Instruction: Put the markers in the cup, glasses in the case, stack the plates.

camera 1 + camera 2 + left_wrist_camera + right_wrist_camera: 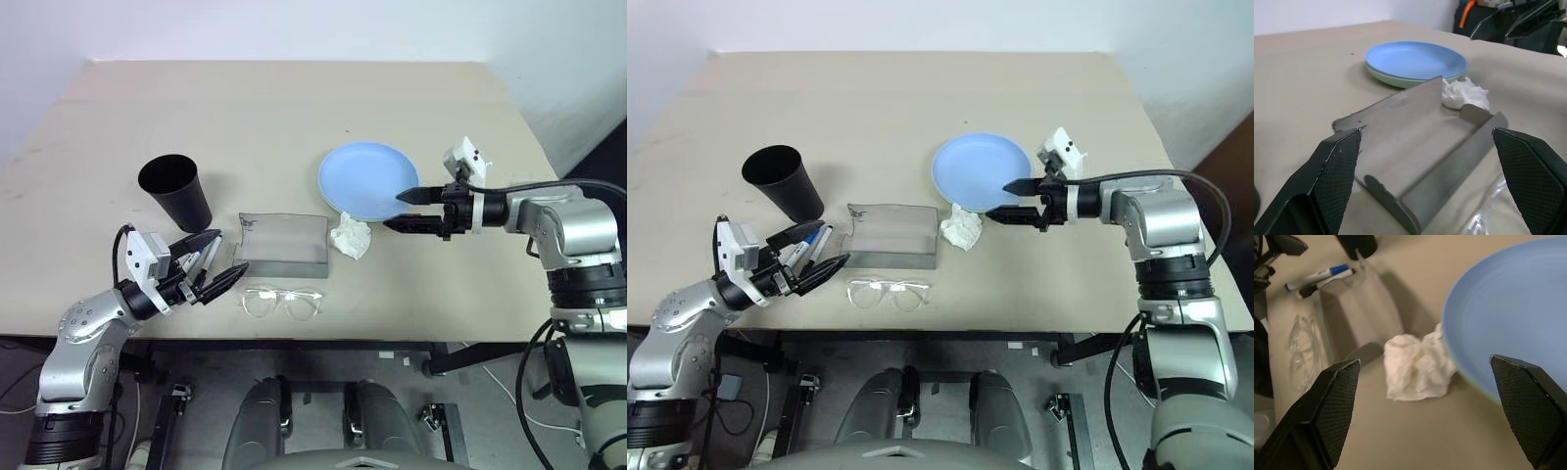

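The light blue plate (368, 180) lies on top of the mint green plate (1400, 81) at the table's right centre. My right gripper (394, 211) hovers open at their near edge, holding nothing. The grey case (284, 245) stands open in the middle, and the clear glasses (282, 304) lie on the table just in front of it. Left of the case lie the two markers (1317, 278), one with a blue cap and one with a black cap. My left gripper (231, 252) is open around where they lie. The black cup (176, 191) stands upright behind them.
A crumpled white tissue (351, 237) sits between the case and the plates. The table's front edge (372, 338) runs close below the glasses.
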Robot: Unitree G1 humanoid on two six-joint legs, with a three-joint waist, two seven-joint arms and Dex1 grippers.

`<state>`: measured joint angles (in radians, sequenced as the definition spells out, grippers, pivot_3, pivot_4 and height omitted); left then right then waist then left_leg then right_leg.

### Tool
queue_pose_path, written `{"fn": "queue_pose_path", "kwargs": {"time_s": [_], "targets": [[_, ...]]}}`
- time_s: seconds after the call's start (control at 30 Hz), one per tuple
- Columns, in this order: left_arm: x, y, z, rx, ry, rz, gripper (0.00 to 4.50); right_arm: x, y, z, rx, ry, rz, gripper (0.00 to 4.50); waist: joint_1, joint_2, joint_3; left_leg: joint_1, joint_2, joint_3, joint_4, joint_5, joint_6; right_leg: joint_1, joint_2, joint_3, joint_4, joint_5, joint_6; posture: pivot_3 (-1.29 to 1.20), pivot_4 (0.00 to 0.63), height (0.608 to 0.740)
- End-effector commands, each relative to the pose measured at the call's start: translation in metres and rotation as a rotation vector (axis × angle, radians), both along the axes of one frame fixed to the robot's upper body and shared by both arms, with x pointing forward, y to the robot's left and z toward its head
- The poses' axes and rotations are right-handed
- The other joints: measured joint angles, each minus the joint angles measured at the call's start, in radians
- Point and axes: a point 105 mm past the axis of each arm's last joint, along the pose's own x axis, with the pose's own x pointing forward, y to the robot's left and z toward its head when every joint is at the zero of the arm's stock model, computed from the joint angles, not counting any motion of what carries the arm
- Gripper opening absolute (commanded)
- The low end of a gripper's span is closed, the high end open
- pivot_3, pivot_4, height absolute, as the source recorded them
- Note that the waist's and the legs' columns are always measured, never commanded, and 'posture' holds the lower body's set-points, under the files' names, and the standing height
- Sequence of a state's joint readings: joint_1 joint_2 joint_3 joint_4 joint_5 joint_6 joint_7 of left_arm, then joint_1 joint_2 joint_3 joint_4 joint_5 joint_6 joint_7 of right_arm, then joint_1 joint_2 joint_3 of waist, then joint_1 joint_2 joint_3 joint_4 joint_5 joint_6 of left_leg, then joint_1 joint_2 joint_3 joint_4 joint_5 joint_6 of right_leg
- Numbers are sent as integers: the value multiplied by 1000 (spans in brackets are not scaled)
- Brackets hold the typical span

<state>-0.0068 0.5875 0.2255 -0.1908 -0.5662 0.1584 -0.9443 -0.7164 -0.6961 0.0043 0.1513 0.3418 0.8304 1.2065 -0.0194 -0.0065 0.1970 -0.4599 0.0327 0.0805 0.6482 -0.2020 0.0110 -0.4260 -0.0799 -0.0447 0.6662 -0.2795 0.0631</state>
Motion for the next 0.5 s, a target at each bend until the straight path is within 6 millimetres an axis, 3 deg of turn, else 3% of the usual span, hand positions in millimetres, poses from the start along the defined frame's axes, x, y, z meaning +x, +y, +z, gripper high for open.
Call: {"fn": "queue_pose_path", "kwargs": {"time_s": [0.03,0.5], "targets": [[-5,3,13,15,-42,-4,4500,-7,7,-5,-20,-8,23,4454,0,0,0,0,0,0,0,0,0,0,0,0,0,0,0,0,150,711],[-6,3,15,65,-53,-25,4500,9,47,-45,-15,20,-20,4454,0,0,0,-1,0,2,-1,0,0,-1,-2,1,-3,0,-1,0,150,711]]}}
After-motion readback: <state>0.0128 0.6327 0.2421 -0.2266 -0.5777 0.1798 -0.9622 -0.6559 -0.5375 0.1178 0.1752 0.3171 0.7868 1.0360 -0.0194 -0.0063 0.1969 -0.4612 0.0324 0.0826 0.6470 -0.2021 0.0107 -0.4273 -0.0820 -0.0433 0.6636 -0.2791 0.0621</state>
